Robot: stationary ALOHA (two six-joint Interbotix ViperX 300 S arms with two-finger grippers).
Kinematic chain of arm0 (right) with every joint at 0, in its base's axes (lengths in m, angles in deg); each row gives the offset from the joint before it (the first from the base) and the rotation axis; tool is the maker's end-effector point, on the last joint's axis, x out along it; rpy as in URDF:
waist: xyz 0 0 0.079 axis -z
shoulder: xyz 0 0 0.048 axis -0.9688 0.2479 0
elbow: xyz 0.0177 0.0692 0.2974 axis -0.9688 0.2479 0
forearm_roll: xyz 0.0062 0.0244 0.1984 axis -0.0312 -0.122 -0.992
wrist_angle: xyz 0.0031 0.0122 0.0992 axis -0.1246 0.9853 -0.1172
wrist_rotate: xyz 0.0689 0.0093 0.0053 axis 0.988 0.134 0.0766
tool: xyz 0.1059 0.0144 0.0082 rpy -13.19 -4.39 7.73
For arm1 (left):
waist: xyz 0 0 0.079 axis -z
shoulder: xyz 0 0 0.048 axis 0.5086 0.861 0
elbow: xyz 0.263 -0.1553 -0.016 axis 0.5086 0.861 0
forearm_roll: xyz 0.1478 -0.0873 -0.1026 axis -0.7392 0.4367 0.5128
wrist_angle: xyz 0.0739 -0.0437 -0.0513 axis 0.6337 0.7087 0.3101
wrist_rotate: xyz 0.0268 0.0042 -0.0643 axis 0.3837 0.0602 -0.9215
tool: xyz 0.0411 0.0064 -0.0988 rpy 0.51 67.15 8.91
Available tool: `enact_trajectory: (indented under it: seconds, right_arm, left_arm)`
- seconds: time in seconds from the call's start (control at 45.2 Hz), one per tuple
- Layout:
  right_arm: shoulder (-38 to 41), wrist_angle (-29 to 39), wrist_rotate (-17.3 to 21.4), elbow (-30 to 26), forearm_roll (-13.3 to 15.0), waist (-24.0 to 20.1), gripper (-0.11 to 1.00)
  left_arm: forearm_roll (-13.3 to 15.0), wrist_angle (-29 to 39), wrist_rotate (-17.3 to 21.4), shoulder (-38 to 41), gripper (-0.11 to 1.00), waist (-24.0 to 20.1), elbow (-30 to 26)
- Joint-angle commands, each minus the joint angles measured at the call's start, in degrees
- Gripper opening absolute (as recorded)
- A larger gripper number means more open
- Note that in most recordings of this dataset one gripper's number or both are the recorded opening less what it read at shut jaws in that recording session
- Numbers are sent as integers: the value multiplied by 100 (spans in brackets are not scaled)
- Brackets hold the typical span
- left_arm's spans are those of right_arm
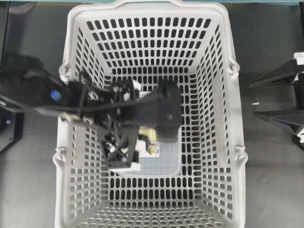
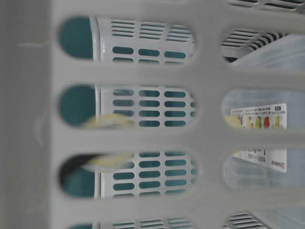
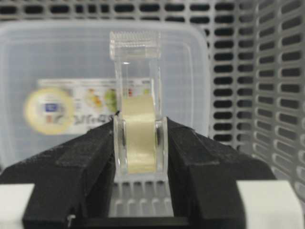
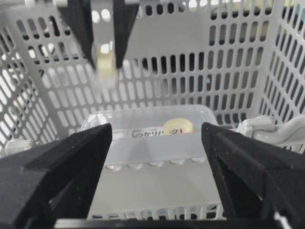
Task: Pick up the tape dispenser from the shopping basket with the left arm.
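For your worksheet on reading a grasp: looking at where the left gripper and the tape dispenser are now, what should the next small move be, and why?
Probably a straight lift. The left gripper has its jaws closed on the clear tape dispenser, roll between them. In the right wrist view it hangs above the plastic tray but below the shopping basket rim, so raising it further should clear the walls.

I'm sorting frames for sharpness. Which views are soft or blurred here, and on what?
Table-level view: the shopping basket wall fills the frame, out of focus. Left wrist view: the tape dispenser is sharp, the plastic tray label behind it blurred. Right wrist view: the dispenser in the left gripper is smeared. Overhead view: the basket is crisp, the left arm and gripper blurred.
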Motion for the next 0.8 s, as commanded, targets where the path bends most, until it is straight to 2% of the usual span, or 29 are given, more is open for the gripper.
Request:
enact_trajectory:
  seconds: [0.0,0.089,0.775]
  right_arm:
    - [9,-53,9,-53,-9,-9,73]
    - [9,-62,9,-53,-9,-9,73]
    - [-18,-79,18,-53,-9,-9,73]
  left_arm:
    - [-18,483,0,-185,28,0,-633]
    - [-18,677,0,-149,28,0,-782]
    - [-18,677,0,-114,28,-9,-615]
